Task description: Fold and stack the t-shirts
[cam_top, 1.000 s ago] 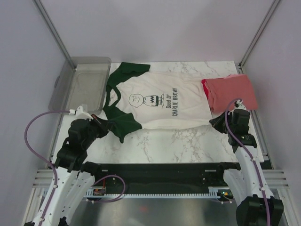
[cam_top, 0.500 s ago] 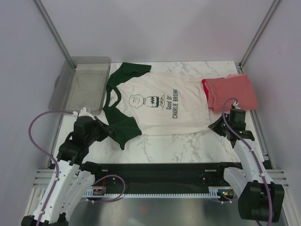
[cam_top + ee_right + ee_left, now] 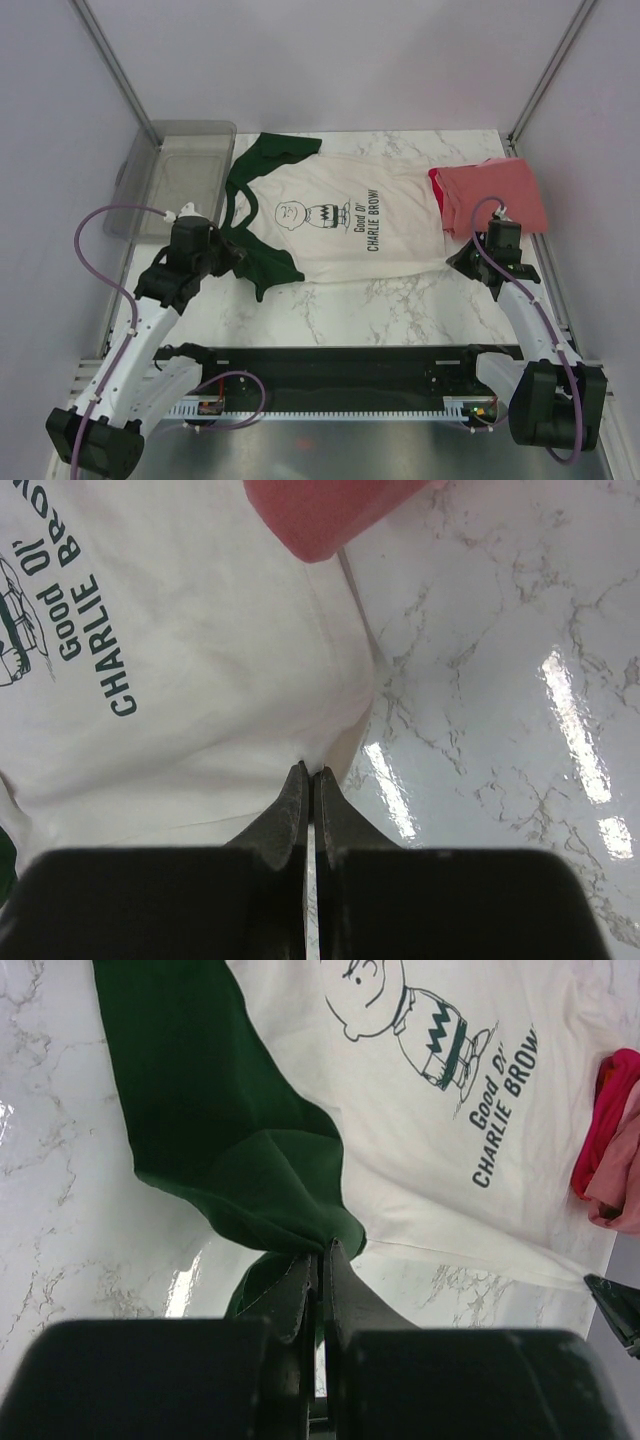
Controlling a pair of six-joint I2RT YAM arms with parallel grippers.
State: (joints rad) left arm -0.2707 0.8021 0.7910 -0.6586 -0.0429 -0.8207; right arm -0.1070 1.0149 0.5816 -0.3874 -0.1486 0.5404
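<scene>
Cream-white shirt [image 3: 340, 225] flat on marble table [image 3: 400, 295], print up, hem end under edge of coral-red shirt [image 3: 495, 195] at far right. Left gripper [image 3: 322, 1252] pinched onto near green sleeve [image 3: 250, 1180]. Right gripper [image 3: 310, 773] pinched onto near hem corner. Likely paired hold for folding near edge over.

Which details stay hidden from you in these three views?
Top view: part of the cream shirt lies hidden under the red shirt.
Left wrist view: the left gripper covers the green sleeve where it pinches; the right edge cuts off the red shirt.
Right wrist view: the right gripper covers the hem it pinches; the top edge cuts the lettering.
</scene>
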